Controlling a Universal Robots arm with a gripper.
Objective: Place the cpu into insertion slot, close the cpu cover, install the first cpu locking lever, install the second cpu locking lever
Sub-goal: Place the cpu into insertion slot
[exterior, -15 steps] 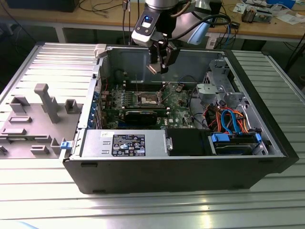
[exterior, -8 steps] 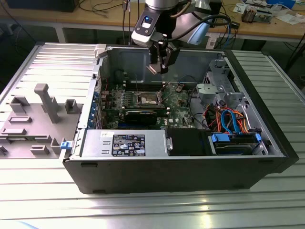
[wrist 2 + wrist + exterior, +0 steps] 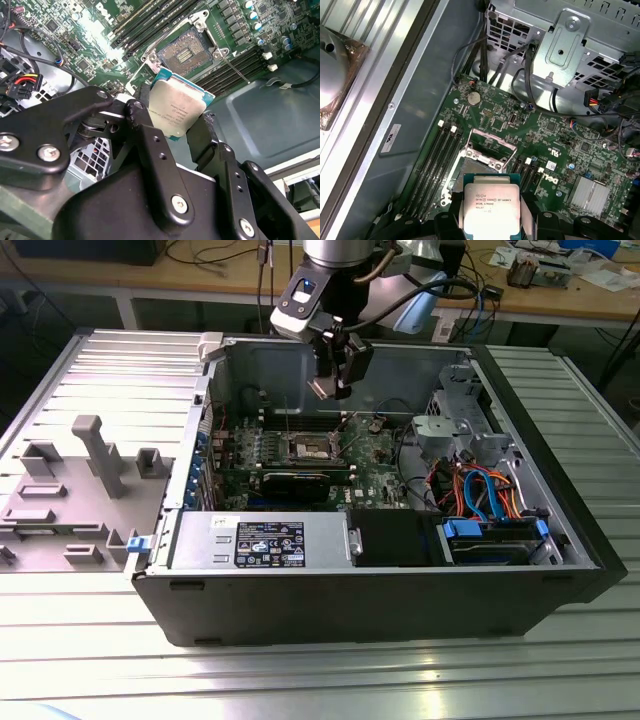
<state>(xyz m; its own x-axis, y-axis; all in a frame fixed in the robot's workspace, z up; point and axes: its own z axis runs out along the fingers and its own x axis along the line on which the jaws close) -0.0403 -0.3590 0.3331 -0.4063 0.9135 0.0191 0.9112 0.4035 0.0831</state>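
Note:
My gripper (image 3: 333, 388) hangs inside the open computer case, shut on the cpu (image 3: 177, 111), a flat square chip with a silver-grey top, held by two opposite edges. In both wrist views the chip (image 3: 491, 204) sits between the black fingers (image 3: 150, 135), well above the motherboard. The insertion slot (image 3: 186, 50) lies below and ahead of the chip with its dark centre bare; the chip partly hides the slot (image 3: 479, 167) in the first wrist view. The cpu cover (image 3: 495, 137), a thin silver frame, stands swung open at the socket's edge. In the exterior view the socket (image 3: 312, 448) is below the gripper.
Memory slots (image 3: 437, 160) flank the socket. A coin battery (image 3: 475, 97) lies on the board, and a metal drive cage (image 3: 460, 430) with coloured cables (image 3: 485, 490) stands at the exterior view's right. The power supply (image 3: 260, 540) fills the case's near side. A grey fixture (image 3: 80, 480) lies outside.

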